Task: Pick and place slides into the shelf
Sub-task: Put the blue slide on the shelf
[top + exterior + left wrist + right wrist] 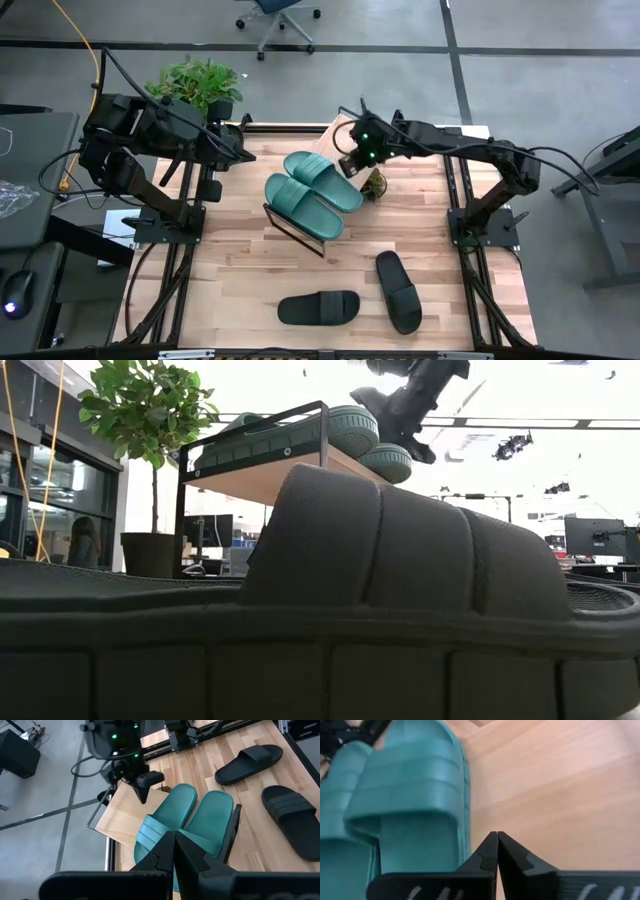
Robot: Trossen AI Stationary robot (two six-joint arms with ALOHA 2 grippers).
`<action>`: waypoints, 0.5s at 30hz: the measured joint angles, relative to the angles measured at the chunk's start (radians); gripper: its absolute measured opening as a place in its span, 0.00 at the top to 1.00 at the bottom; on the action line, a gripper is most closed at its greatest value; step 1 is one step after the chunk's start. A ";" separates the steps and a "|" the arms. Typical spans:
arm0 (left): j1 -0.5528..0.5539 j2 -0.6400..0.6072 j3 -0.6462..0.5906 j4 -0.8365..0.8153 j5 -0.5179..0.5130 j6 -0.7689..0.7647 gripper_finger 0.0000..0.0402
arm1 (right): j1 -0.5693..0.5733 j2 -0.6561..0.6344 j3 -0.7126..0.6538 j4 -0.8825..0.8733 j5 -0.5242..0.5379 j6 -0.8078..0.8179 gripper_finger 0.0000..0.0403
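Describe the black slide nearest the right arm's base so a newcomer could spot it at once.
Start from the slanted shelf mid-table holding two teal slides. On the bare tabletop near the front edge lie two black slides. The one meant is the right-hand black slide; it lies lengthwise, front to back, while the other black slide lies crosswise.

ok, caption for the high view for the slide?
Two teal slides on the shelf, two black slides left on the table; right tool shut over the shelf's empty part.

Robotics lab or open office, grey concrete floor (520, 90), wheeled office chair (280, 18), potted plant (197, 82), computer monitors (593, 536) on far desks, ceiling strip lights (530, 423), butcher-block table (240, 270) on metal frame.
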 joint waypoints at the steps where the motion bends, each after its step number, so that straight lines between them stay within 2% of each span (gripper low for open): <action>1: 0.000 0.000 0.000 0.000 0.000 0.000 1.00 | -0.012 0.007 0.000 0.013 -0.007 -0.003 1.00; 5: 0.000 0.000 0.000 0.000 0.000 0.000 1.00 | -0.046 0.046 0.000 0.061 -0.066 -0.016 1.00; 15: 0.000 0.000 0.000 0.000 0.000 -0.003 1.00 | -0.061 0.128 0.000 0.241 -0.119 0.011 1.00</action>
